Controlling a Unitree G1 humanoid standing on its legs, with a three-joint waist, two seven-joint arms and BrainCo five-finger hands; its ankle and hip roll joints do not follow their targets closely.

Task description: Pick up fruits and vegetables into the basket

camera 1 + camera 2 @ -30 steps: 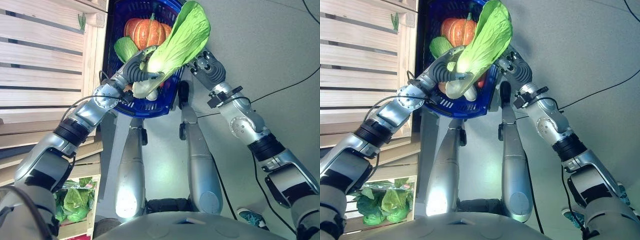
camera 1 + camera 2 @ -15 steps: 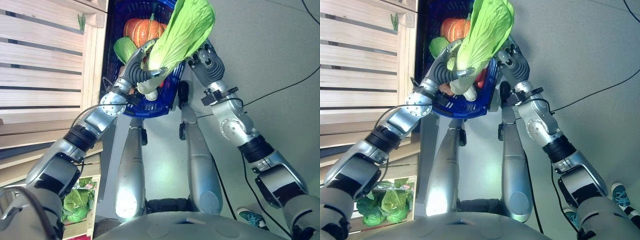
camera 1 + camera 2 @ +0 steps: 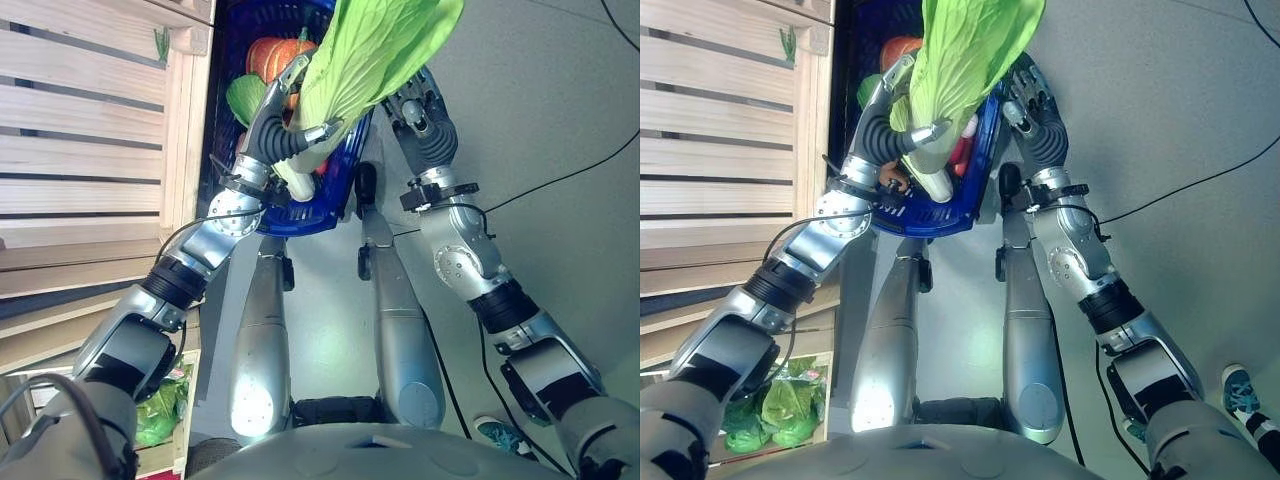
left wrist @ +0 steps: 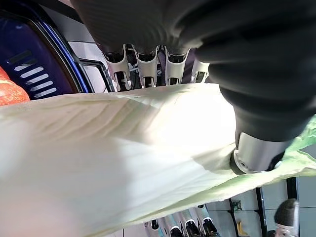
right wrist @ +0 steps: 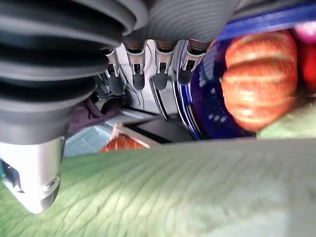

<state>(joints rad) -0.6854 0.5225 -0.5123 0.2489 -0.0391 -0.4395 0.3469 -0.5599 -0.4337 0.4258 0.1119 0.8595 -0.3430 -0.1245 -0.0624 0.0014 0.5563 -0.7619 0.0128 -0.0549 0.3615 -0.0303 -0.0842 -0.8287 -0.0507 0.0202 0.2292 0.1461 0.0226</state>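
My left hand (image 3: 278, 132) is shut on the pale stalk of a big leafy cabbage (image 3: 375, 45), holding it over the blue basket (image 3: 300, 222). In the left wrist view my fingers (image 4: 143, 69) and thumb curl round the cabbage (image 4: 123, 163). My right hand (image 3: 425, 115) is open beside the leaf, over the basket's right rim. Its straight fingers (image 5: 138, 69) reach under the leaf (image 5: 173, 192). An orange pumpkin (image 3: 270, 55) and a green leafy vegetable (image 3: 248, 98) lie in the basket.
A slatted wooden crate (image 3: 90, 120) stands left of the basket. Bagged greens (image 3: 780, 405) lie at the lower left. A person's shoe (image 3: 1238, 385) is on the grey floor at the lower right.
My left hand has raised the cabbage and swung it further over the basket, with the leaf now more upright. My right hand has moved in closer to the basket beside the leaf.
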